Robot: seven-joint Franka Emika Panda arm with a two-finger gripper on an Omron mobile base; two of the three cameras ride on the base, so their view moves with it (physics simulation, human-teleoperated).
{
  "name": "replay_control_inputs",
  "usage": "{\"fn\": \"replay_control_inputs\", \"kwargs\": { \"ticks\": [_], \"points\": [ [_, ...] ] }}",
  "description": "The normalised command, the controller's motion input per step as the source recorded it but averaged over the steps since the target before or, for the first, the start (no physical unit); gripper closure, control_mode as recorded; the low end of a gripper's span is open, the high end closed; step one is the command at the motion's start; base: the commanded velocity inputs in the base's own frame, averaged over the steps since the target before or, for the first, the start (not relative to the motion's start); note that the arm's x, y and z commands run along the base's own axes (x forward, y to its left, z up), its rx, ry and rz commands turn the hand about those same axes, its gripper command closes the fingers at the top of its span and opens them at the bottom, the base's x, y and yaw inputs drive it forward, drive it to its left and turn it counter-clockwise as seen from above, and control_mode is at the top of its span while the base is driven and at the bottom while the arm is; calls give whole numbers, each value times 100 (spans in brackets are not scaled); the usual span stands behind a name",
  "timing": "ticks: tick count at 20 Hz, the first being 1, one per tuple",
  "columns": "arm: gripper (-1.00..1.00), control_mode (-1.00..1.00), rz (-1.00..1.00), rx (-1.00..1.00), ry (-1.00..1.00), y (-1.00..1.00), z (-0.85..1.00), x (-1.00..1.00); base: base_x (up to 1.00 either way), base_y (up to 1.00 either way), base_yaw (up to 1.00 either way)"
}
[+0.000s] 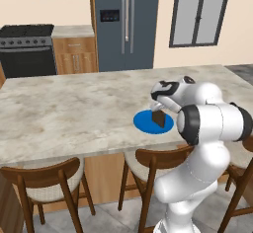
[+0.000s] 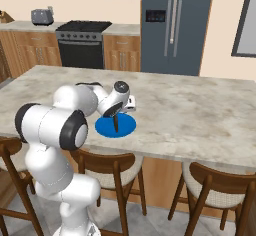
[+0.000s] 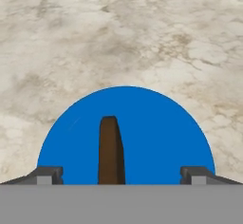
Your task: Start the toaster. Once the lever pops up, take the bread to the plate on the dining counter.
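— Marbled stone, left base view: what is listed?

— Item one, the dining counter, pale grey-beige, wooden chairs tucked under its near edge. Item two, the plate, bright blue, close to the near edge, right of the middle. Item three, the bread, dark brown, standing on edge on the plate. The gripper hangs directly above it, and the arm's elbow sits just to the plate's right; the fingers are hard to make out here.

— Right base view?

— Same plate, bread upright at its middle, gripper just above, mostly masked by the wrist. Behind: stove, grey refrigerator, and the toaster, small and far, on the back worktop's left end.

— Hand view?

— Plate cut off at the bottom edge. Bread seen edge-on, its lower part hidden. Fingertips stand wide apart, one at each side, clear of the slice; nothing held.
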Motion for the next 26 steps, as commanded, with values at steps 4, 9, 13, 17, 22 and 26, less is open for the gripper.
{"fn": "replay_control_inputs", "kwargs": {
  "ticks": [4, 9, 13, 17, 22, 26],
  "points": [
    [-100, -100, -3, 0, 4, 0, 40, -9, 0, 0, 0],
    [-100, -100, -11, 0, 8, 0, 56, -40, 0, 0, 0],
    [-100, -100, -18, 0, 11, 0, 50, -68, 0, 0, 0],
    [-100, -100, -20, 0, 11, 0, 45, -74, 0, 0, 0],
    [-100, -100, -17, 0, 8, 0, 36, -70, 0, 0, 0],
    [-100, -100, -7, 0, 1, 0, 37, -73, 0, 0, 0]
  ]
}}
